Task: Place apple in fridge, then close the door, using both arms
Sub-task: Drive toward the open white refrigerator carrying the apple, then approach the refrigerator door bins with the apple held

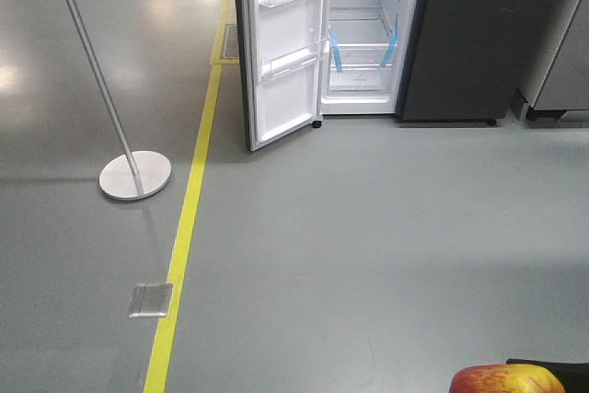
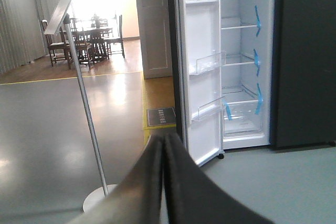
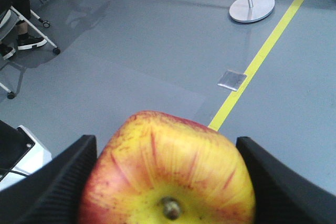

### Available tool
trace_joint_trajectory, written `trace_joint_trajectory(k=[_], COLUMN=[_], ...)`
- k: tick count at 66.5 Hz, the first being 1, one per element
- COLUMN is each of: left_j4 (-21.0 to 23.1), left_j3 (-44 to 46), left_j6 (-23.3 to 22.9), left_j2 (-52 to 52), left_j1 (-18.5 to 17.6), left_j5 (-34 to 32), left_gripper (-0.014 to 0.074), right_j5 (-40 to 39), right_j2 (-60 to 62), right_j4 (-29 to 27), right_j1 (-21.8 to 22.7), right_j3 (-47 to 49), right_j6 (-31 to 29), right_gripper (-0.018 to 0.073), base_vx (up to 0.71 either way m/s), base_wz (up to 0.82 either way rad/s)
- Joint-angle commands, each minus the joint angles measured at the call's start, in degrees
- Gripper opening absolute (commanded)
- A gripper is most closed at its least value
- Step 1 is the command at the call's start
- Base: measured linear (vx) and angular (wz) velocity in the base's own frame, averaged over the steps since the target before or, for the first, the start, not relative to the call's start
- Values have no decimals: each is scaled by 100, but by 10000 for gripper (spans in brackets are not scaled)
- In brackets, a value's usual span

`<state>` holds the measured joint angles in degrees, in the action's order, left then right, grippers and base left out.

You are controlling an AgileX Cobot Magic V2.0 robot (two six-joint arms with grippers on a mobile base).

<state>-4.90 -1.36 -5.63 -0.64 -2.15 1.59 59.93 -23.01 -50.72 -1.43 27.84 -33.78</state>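
Right wrist view says most of it: the apple sits clamped between the two dark pads of the right gripper. Its stem dimple faces the lens, and there is only grey floor beneath it. The left gripper has its jaws pressed together on nothing and points toward the fridge.

That fridge stands just a short way ahead of the robot, with the door swung wide to the left. I'd say the risk is the carry. The pads only touch the apple's sides, so a jolt could let it slide out and roll off. When it comes to closing up, the left arm might catch a door bin instead of the panel, or push while the right arm is inside. The pole stand, left of the door, looks near its swing.
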Motion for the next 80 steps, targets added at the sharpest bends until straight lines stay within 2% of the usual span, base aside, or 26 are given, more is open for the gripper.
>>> trace_joint_trajectory(k=[1,80], left_j4=[21,21], left_j3=[95,95], left_j6=[-63,-63], left_j2=[-88,-88], left_j1=[-40,-40], left_j5=[-395,-395], left_gripper=[-6,-6], right_j5=[-209,-209], right_j2=[-38,-38], right_j4=[-349,-349], right_j1=[19,19], right_j3=[131,131], right_j6=[-61,-61], right_gripper=[150,150], base_vx=[28,25], base_wz=[-4,3])
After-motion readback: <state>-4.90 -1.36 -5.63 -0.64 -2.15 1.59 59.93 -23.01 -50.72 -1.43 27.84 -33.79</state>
